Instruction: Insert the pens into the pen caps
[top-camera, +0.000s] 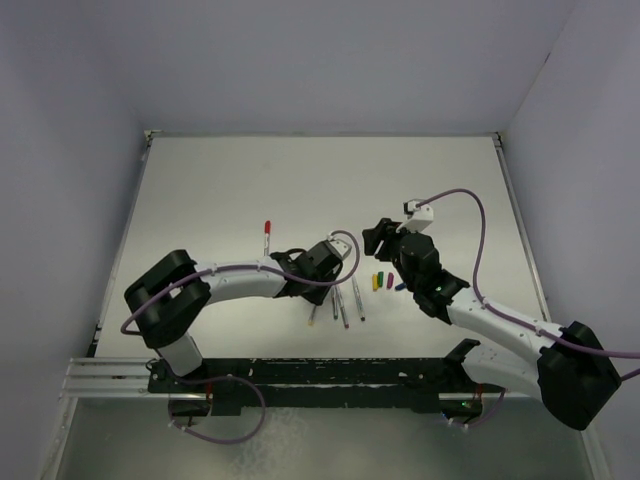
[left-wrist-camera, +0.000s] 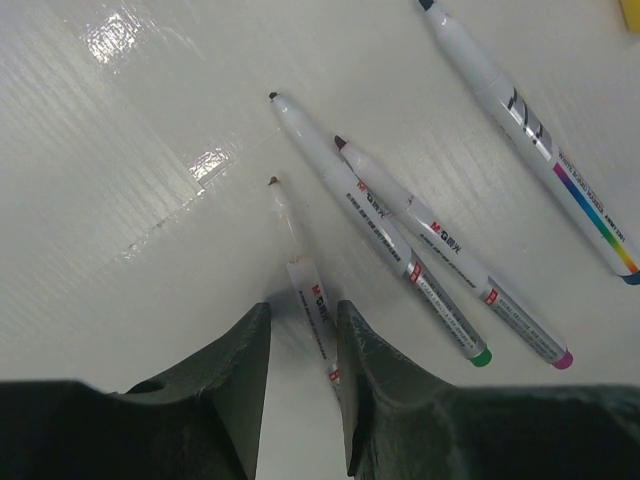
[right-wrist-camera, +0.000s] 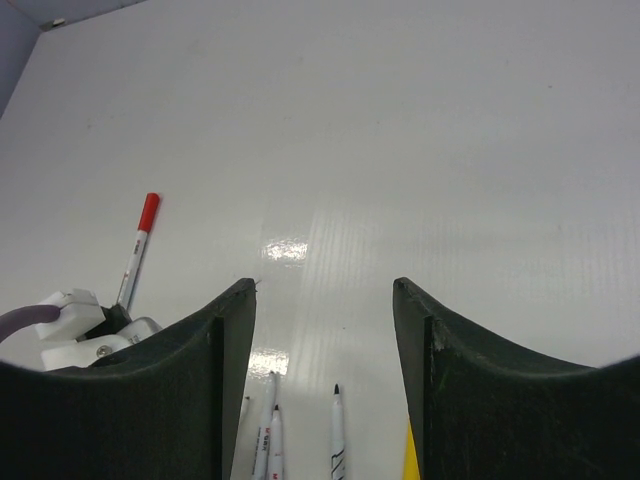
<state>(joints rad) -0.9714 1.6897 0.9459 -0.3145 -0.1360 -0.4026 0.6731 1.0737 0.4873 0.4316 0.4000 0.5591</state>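
Note:
Three uncapped pens (top-camera: 346, 300) lie side by side at table centre, and a fourth pen (left-wrist-camera: 300, 265) lies to their left. My left gripper (left-wrist-camera: 305, 330) is low over the table with its fingers either side of this fourth pen. The pen rests against the right finger (left-wrist-camera: 375, 380), with a gap on the other side. In the top view the left gripper (top-camera: 318, 272) sits just left of the pens. A red-capped pen (top-camera: 267, 236) lies farther back. Yellow (top-camera: 376, 281), green (top-camera: 383, 277), purple (top-camera: 389, 282) and dark blue (top-camera: 400, 285) caps lie right of the pens. My right gripper (top-camera: 382, 240) hovers open and empty behind the caps.
In the left wrist view the green-ended pen (left-wrist-camera: 390, 235), the purple-ended pen (left-wrist-camera: 450, 250) and a rainbow-printed pen (left-wrist-camera: 530, 130) lie right of the fingers. The right wrist view shows the red-capped pen (right-wrist-camera: 138, 250), pen tips (right-wrist-camera: 337, 425) and the yellow cap (right-wrist-camera: 411, 455) below its fingers.

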